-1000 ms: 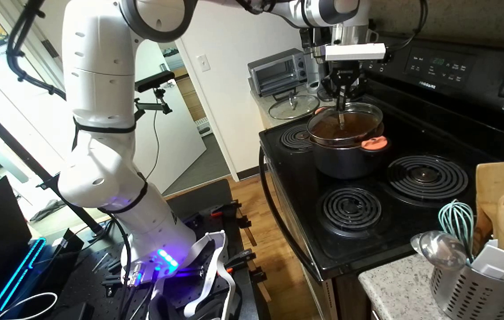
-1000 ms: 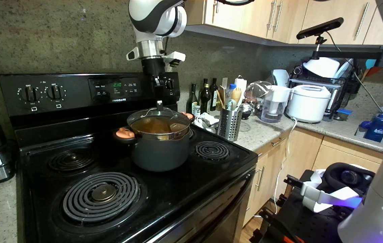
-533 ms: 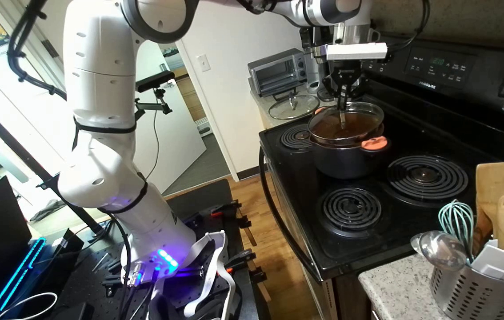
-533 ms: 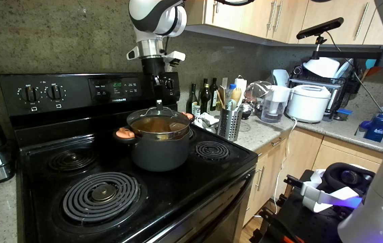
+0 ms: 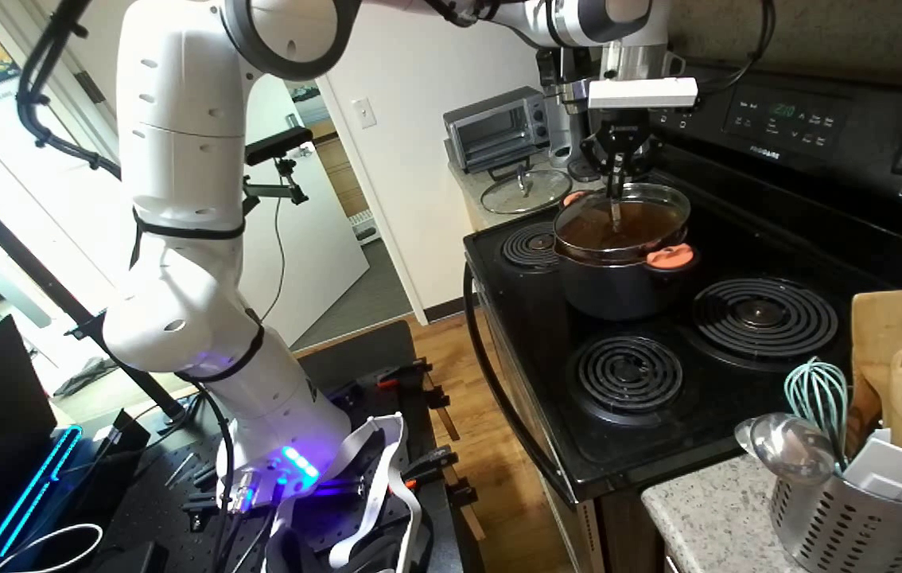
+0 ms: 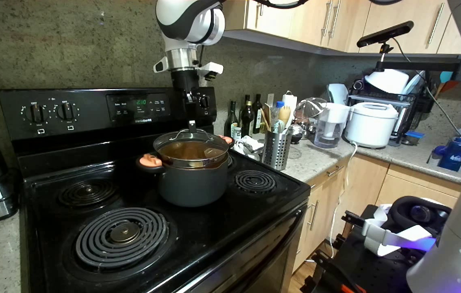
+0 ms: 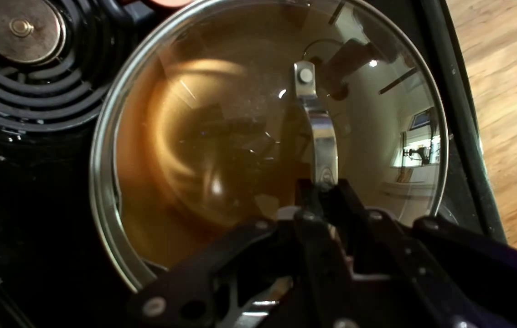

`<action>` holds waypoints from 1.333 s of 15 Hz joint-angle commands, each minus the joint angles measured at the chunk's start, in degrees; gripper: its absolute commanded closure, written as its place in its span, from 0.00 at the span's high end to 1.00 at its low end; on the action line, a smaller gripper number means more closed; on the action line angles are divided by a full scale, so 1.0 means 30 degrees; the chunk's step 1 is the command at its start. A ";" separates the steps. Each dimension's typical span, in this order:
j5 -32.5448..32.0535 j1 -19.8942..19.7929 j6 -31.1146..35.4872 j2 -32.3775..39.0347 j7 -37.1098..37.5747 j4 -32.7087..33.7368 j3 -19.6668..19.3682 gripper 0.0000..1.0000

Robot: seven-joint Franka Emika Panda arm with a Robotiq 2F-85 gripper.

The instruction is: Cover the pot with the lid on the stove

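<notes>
Setting the lid (image 7: 240, 127) onto the pot (image 6: 192, 189) looks to be the step in hand; in the wrist view, lower right of centre, the gripper (image 7: 324, 186) pinches the lid's handle (image 7: 324, 141) between its 2 fingers (image 7: 349, 200), no gap showing; the lid spans the pot, left of centre in an exterior view, on the stove (image 6: 222, 215); I cannot tell whether it is fully seated; next, probably, slight centring, gentle lowering, then release.
</notes>
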 commanded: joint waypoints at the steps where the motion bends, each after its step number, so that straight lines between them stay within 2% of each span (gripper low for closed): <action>1: 0.0391 -0.0055 -0.0893 0.0229 0.0293 0.0810 0.0061 0.04; 20: 0.0402 -0.0139 -0.1272 0.1001 0.0477 0.1293 -0.0005 0.04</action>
